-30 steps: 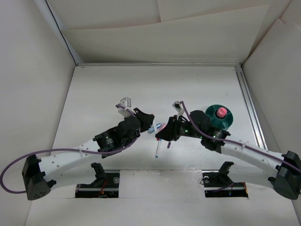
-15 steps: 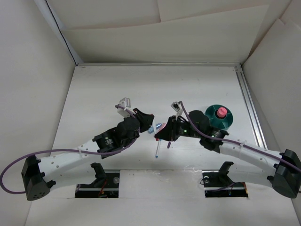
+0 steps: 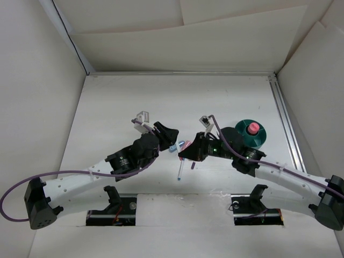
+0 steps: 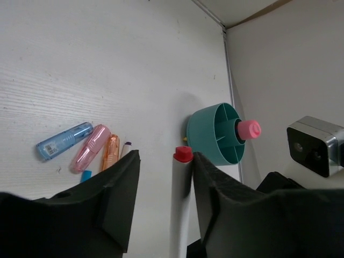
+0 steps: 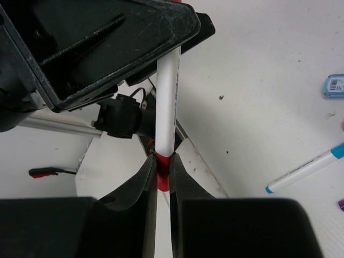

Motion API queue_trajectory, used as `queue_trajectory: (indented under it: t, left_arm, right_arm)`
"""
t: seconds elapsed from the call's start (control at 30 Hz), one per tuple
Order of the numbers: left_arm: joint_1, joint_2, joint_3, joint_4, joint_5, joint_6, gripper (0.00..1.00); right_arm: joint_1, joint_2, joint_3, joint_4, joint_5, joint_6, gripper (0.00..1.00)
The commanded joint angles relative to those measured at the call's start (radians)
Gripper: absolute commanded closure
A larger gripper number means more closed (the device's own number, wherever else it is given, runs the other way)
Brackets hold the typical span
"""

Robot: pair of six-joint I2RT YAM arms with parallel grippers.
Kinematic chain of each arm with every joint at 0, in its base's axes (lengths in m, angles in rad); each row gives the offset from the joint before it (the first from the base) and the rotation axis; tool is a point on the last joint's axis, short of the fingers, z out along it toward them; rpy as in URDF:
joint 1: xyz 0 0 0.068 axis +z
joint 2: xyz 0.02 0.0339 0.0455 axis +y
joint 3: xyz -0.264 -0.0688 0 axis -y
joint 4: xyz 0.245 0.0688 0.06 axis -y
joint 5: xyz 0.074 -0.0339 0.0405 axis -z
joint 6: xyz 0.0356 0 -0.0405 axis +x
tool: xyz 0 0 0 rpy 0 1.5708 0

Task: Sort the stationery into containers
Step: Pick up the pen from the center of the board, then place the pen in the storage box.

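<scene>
A thin white pen with red tips (image 4: 181,199) is held between my two grippers above the table. My right gripper (image 5: 162,166) is shut on its red end; the pen's white shaft (image 5: 166,102) runs up into the left gripper's black jaws. My left gripper (image 4: 164,183) is open, and the pen leans on its right finger (image 4: 215,188). In the top view the left gripper (image 3: 171,135) and right gripper (image 3: 185,153) meet at the table's middle. The teal cup (image 3: 244,137) holds the pink-capped glue stick (image 3: 252,128); both show in the left wrist view, cup (image 4: 212,134) and stick (image 4: 248,129).
Blue (image 4: 64,141), pink (image 4: 90,148) and orange (image 4: 110,152) markers and a purple-tipped pen (image 4: 126,146) lie together on the table. A blue-tipped white pen (image 3: 180,169) lies below the grippers, also in the right wrist view (image 5: 306,169). White walls enclose the table.
My left gripper's jaws have spread apart off the pen. My right gripper has closed on the pen's red end and has shifted slightly to the right.
</scene>
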Motion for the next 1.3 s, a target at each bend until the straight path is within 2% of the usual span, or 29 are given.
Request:
queue_trajectory:
  t: [0.0,0.13,0.27,0.37,0.4,0.47,0.53,0.57,0.73,0.9,0.97,1.0,1.07,1.1,1.2,1.27]
  left_arm:
    - [0.005,-0.013,0.027,0.017,-0.01,0.035,0.6]
    - [0.005,-0.024,0.051,-0.006,-0.032,0.06,0.55]
    - [0.005,-0.053,0.063,-0.015,-0.023,0.088,0.55]
    - [0.005,-0.076,0.051,-0.006,0.002,0.088,0.55]
    - [0.005,-0.076,0.042,0.003,0.02,0.088,0.55]
    - [0.005,-0.076,0.033,0.023,0.042,0.111,0.55]
    - [0.005,-0.076,0.024,0.05,0.078,0.111,0.55]
    - [0.005,-0.065,0.01,0.063,0.097,0.123,0.55]
    - [0.005,-0.025,-0.009,0.113,0.224,0.149,0.56]
    - [0.005,-0.068,-0.087,0.135,0.313,0.17,0.56]
    - [0.005,-0.108,-0.114,0.149,0.333,0.17,0.56]
    - [0.005,-0.117,-0.125,0.158,0.348,0.17,0.56]
    - [0.005,-0.127,-0.137,0.158,0.358,0.181,0.56]
    - [0.005,-0.136,-0.137,0.158,0.358,0.195,0.56]
    - [0.005,-0.136,-0.137,0.175,0.358,0.195,0.56]
    - [0.005,-0.122,-0.137,0.205,0.379,0.204,0.56]
  right_arm:
    - [0.01,-0.057,0.002,0.022,0.036,0.033,0.98]
    - [0.01,-0.08,0.002,-0.012,0.096,0.089,0.98]
    - [-0.028,-0.164,-0.047,-0.081,0.144,0.18,0.99]
    - [-0.045,-0.239,-0.016,-0.211,0.199,0.189,0.99]
    - [-0.059,-0.258,0.005,-0.336,0.255,0.189,0.99]
    - [-0.07,-0.282,0.085,-0.456,0.314,0.165,0.99]
    - [-0.081,-0.282,0.164,-0.656,0.383,0.14,0.99]
    - [-0.081,-0.264,0.259,-0.725,0.409,0.125,0.99]
    - [-0.09,-0.065,0.591,-1.198,0.608,0.013,0.99]
    - [-0.116,0.151,0.906,-1.503,0.731,-0.081,0.99]
    - [-0.146,0.205,0.918,-1.503,0.643,-0.186,0.99]
    - [-0.2,0.221,0.918,-1.503,0.632,-0.206,0.99]
    - [-0.243,0.239,0.903,-1.503,0.619,-0.188,1.0]
    - [-0.321,0.239,0.89,-1.471,0.527,-0.171,1.0]
    - [-0.368,0.111,0.782,-1.271,0.377,-0.095,1.0]
    - [-0.387,0.066,0.722,-1.201,0.274,-0.063,1.0]
